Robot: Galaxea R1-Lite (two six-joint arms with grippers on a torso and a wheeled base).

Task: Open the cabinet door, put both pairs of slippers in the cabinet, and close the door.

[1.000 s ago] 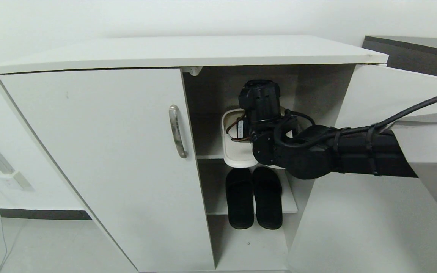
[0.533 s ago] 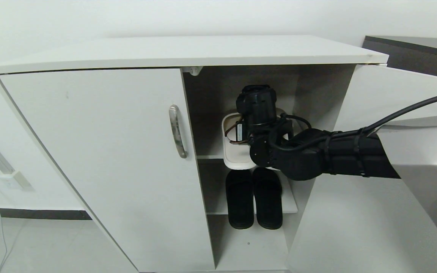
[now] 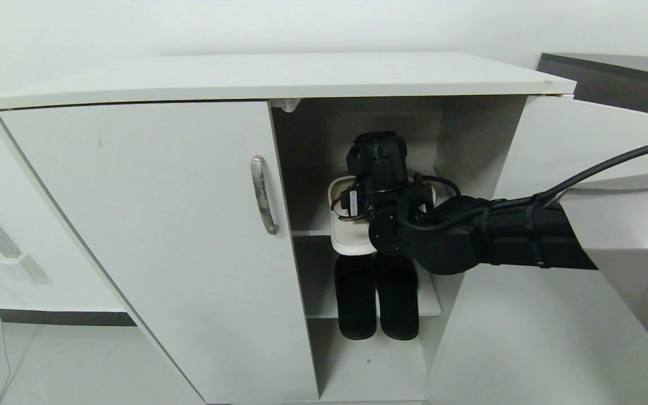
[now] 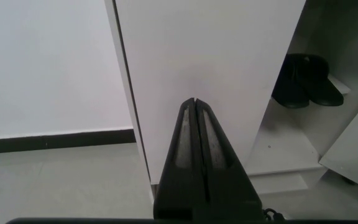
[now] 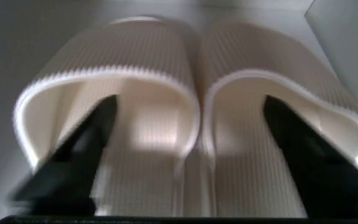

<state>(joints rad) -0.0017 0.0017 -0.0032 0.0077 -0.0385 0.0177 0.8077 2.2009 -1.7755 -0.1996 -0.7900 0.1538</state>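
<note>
Head view: the cabinet (image 3: pixel 279 73) stood with its right door (image 3: pixel 583 140) open. The white slippers (image 3: pixel 346 239) lay on the upper shelf at the right arm's wrist, the black slippers (image 3: pixel 374 298) on the shelf below.

Left wrist view: the left gripper (image 4: pixel 194 107) was clenched and empty, facing the closed left door (image 4: pixel 204 50).

Right wrist view: the right gripper (image 5: pixel 190 106) was released, its fingers spread across both white slippers.

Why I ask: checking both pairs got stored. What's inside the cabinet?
Black slippers lie side by side on the lower shelf; white slippers sit on the shelf above, the open right gripper at them. The arm covers part of them; the closed door hides the left half.
</note>
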